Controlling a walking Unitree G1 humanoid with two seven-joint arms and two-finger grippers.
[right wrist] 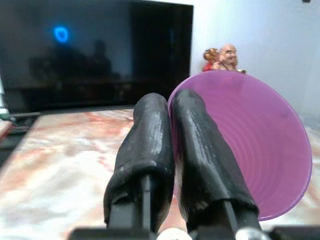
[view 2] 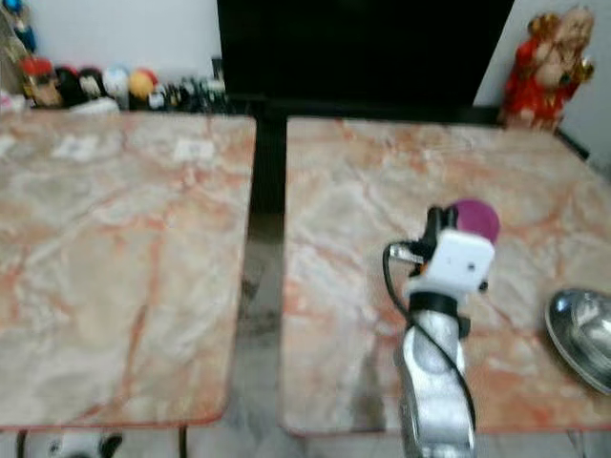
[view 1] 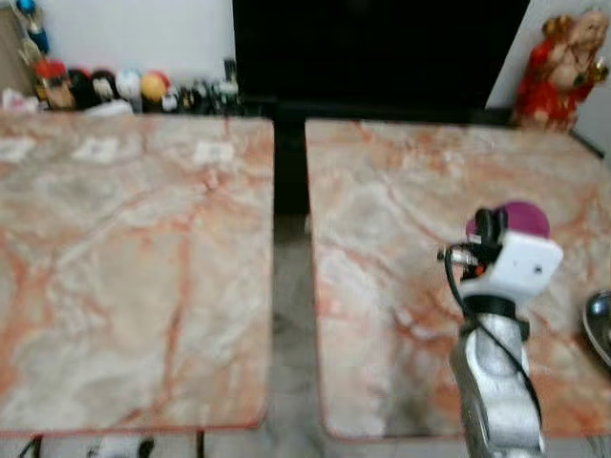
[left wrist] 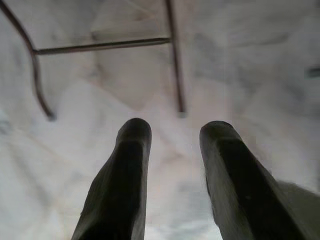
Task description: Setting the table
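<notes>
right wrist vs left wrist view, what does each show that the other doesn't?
Right wrist: the right gripper pinching the rim of a purple cup, one finger inside it and one outside, above the marble table; behind are a dark TV and a red figurine.
Left wrist: the left gripper open and holding nothing, hanging over pale floor beside thin metal table legs.
Both: two black fingers in the foreground, seen along their length.
</notes>
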